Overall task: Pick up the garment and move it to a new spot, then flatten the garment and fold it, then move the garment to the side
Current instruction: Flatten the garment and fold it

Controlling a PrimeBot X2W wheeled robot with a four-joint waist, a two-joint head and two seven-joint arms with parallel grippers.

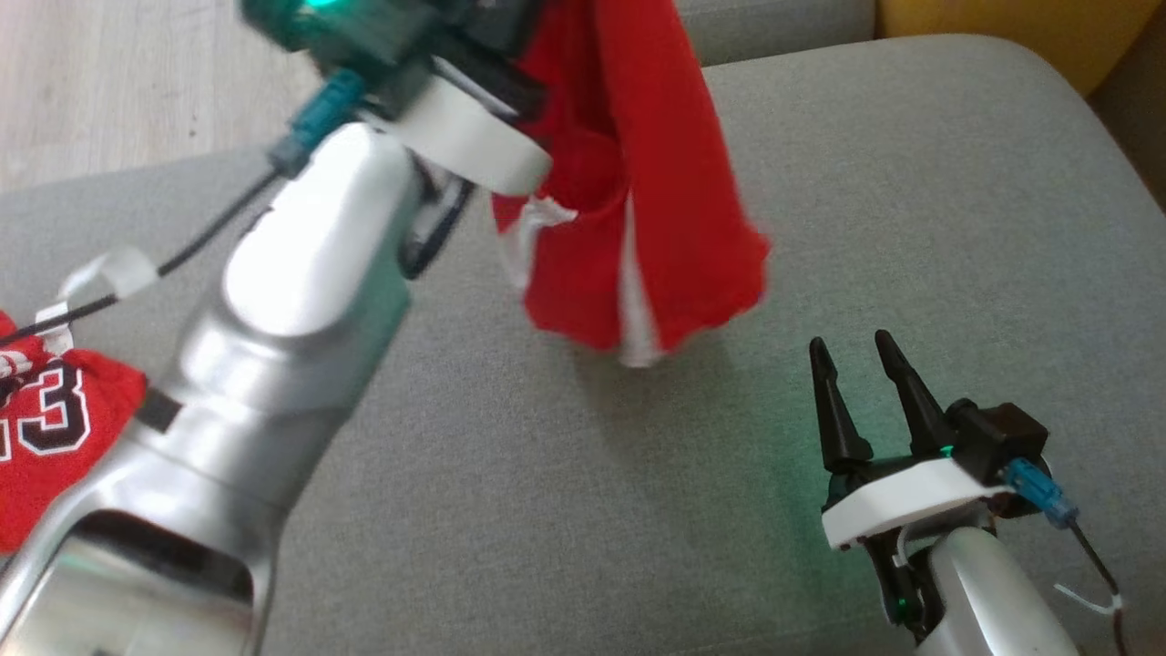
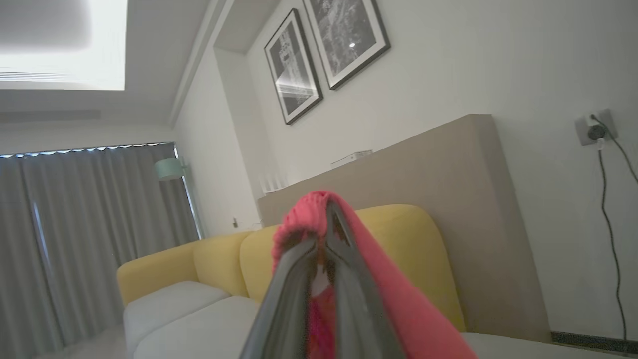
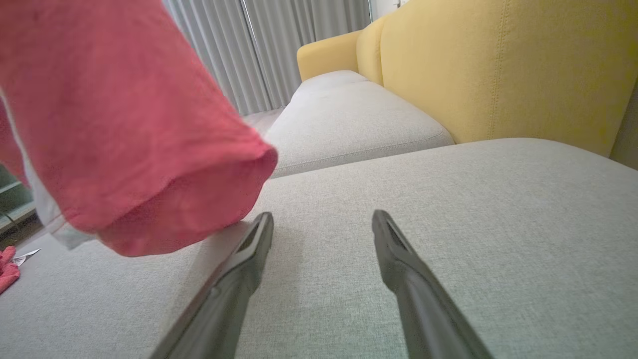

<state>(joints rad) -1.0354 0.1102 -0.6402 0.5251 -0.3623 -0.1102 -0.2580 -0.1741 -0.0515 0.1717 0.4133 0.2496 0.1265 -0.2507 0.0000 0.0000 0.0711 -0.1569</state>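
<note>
Grey sofa cushion [image 1: 911, 228] backed by yellow upholstery [image 3: 498, 65], with grey curtains [image 2: 75, 224] beyond. A red garment [image 1: 656, 182] is held pinched in the left gripper [image 2: 324, 224], hung above the cushion; the right gripper [image 1: 851, 344], fingers spread, is seen low near its hem, to the right.

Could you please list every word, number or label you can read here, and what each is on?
"23" on the red jersey at the head view's left edge, its 2 partly cut off.
Marks above that number: too cut off to read.
Hanging red garment: no text visible.
</note>
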